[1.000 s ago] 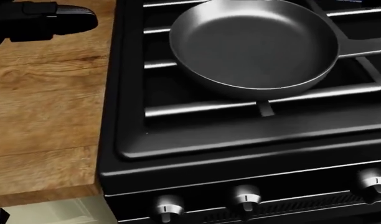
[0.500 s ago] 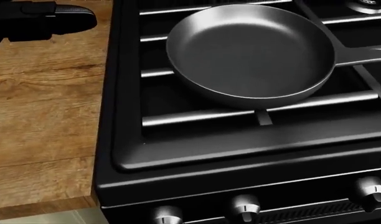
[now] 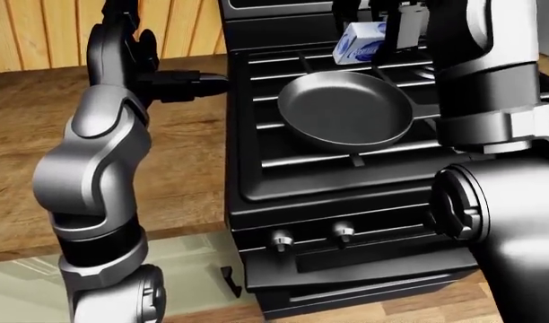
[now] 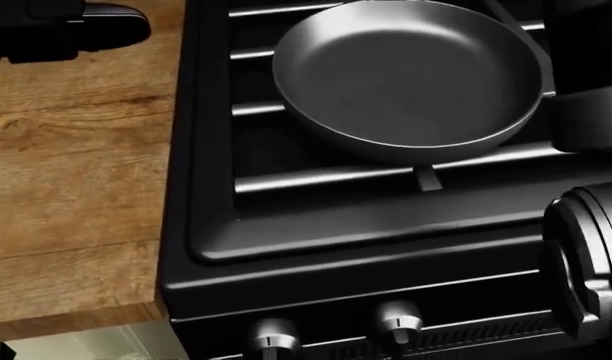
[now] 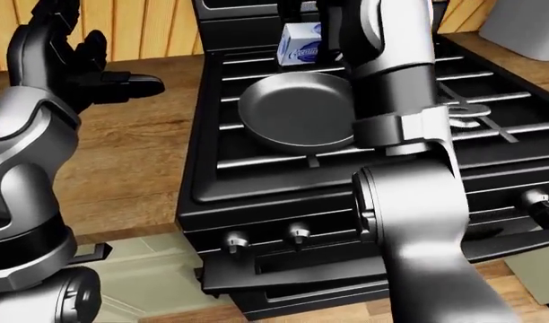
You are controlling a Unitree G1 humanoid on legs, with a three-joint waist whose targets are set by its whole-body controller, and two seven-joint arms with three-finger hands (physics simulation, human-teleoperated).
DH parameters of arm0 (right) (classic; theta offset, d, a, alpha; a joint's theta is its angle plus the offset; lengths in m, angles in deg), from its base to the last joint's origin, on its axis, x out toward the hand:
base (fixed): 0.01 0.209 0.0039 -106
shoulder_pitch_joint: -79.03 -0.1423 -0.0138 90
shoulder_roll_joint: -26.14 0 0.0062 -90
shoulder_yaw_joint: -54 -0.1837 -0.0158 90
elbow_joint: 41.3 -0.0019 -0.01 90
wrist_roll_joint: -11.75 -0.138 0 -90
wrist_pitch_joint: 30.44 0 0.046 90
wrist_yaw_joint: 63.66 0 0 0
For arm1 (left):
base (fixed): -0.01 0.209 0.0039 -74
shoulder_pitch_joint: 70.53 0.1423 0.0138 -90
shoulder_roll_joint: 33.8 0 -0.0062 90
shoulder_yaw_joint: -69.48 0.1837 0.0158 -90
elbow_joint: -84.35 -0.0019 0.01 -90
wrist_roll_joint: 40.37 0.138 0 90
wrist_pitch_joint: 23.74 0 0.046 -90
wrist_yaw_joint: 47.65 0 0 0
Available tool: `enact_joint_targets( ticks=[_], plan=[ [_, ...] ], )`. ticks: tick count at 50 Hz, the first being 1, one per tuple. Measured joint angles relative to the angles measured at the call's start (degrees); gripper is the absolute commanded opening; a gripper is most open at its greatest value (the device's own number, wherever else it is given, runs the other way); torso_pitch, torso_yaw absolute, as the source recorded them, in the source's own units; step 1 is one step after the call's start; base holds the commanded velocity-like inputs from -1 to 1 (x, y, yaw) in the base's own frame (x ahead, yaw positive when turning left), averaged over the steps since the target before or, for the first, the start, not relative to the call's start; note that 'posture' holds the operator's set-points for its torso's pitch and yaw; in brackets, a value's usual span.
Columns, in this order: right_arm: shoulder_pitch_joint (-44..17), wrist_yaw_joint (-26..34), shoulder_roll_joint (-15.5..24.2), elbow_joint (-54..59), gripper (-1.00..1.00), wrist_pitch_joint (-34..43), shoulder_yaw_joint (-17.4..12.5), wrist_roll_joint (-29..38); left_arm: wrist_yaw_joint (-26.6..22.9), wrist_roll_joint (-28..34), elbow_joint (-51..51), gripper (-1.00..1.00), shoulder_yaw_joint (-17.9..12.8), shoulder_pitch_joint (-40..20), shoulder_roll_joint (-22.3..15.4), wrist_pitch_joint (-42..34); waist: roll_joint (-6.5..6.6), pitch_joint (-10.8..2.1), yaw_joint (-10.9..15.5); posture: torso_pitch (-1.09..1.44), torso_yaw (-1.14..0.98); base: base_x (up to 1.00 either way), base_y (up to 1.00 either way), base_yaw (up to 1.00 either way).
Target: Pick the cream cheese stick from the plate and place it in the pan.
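From my seat, the cheese stick [image 3: 358, 42] is up at the top of the left-eye view, a small white and blue pack sitting in the air just above the far rim of the pan [image 3: 345, 110]. My right robot hand [image 3: 402, 25] is right beside it, and the pack looks pinched in those fingers, though the forearm covers most of the grip, so I can't see exactly how they wrap it. In the right-eye view the same arm blocks half the pack.

The pan sits on the stove [image 3: 292, 176] grates with nothing in it, handle pointing to the right of the view. The head view mostly shows just that pan and the knobs [image 4: 395, 322] along the bottom.

My left robot hand [image 5: 122, 84] hangs over the wooden bench [image 3: 189, 151], left of the stove, fingers spread and holding nothing. It's well apart from the cheese stick.

Can't spot the plate in any view. There's a metal burner under the grates at the right side of the right-eye view.
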Motion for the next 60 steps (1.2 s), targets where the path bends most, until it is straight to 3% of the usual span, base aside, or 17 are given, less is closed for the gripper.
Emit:
enact_joint_targets(
  ticks=[6,13,38,60],
  plan=[
    [-0.5,-1.2,-2.1,1.5,-1.0,0.5,0.1,0.1,-0.1,-0.1,-0.2,1.0,0.1,0.2,0.0,0.0,0.18,-0.13,-0.1,0.0,0.0,0.0,0.0,0.0],
    [5.9,1.3,-5.7,-4.8,-1.0,0.7,1.8,0.2,-0.2,-0.2,0.0,1.0,0.0,-0.2,-0.2,0.3,0.14,-0.29,0.0,0.0,0.0,0.0,0.0,0.0],
    [8.6,2.0,-6.2,-6.3,-1.0,0.8,1.3,1.3,0.1,-0.5,0.2,1.0,-0.3,-0.1,-0.5,-0.2,0.22,-0.42,-0.2,0.0,0.0,0.0,0.0,0.0],
    [10.2,-1.3,-5.6,-2.4,-1.0,-0.2,1.2,1.9,0.1,-0.6,-0.1,1.0,-0.2,-0.1,-0.5,-0.1,0.14,-0.64,-0.2,0.0,0.0,0.0,0.0,0.0]
  ],
)
